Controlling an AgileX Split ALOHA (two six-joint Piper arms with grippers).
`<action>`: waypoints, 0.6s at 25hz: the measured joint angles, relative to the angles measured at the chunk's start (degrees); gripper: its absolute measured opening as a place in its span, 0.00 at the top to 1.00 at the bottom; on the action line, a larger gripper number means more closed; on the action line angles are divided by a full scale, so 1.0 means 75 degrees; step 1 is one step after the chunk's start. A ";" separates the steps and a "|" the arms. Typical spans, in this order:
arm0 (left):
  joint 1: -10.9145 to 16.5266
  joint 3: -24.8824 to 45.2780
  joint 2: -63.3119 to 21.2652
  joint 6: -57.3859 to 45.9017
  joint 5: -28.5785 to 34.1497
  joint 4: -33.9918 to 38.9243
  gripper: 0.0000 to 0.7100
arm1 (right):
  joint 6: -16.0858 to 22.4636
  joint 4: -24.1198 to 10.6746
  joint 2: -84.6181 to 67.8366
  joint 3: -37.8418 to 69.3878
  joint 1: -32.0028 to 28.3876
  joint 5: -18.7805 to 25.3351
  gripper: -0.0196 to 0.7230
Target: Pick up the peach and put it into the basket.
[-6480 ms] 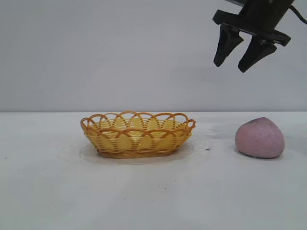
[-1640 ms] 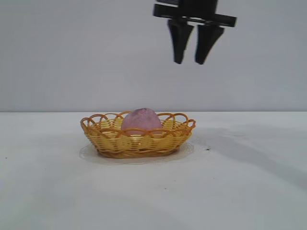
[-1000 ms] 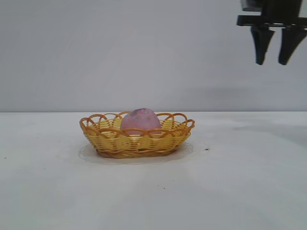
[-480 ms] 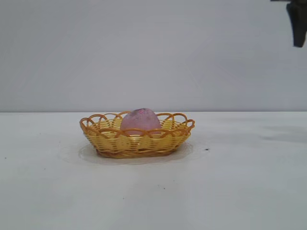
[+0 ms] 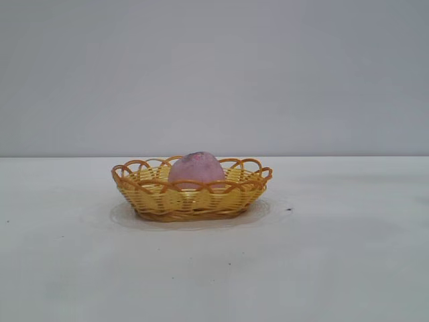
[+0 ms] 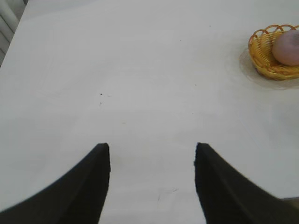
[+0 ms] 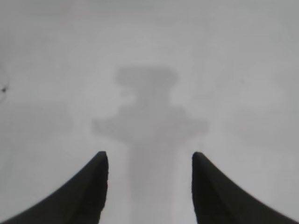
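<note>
Peach [image 5: 196, 168]: dusty pink-mauve, matte, rounded with a slightly pointed top, seated in the basket [image 5: 155, 199], its lower half hidden behind the orange looped rim. Basket: yellow woven oval, standing mid-desk [image 5: 335, 268] with bare white surface open on every side. Left end effector [image 6: 152, 184] and right end effector [image 7: 148, 186]: each spread and empty above bare desk, only the dark fingertips visible.
</note>
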 joint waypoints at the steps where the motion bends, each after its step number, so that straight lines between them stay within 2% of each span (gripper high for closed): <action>1: 0.0000 0.0000 0.0000 0.0000 0.0000 0.0000 0.45 | 0.0000 0.0018 -0.0301 0.0196 0.0000 0.0000 0.51; 15: 0.0000 0.0000 0.0000 0.0000 0.0000 0.0000 0.45 | 0.0011 0.0065 -0.5211 0.3638 0.0000 0.0115 0.51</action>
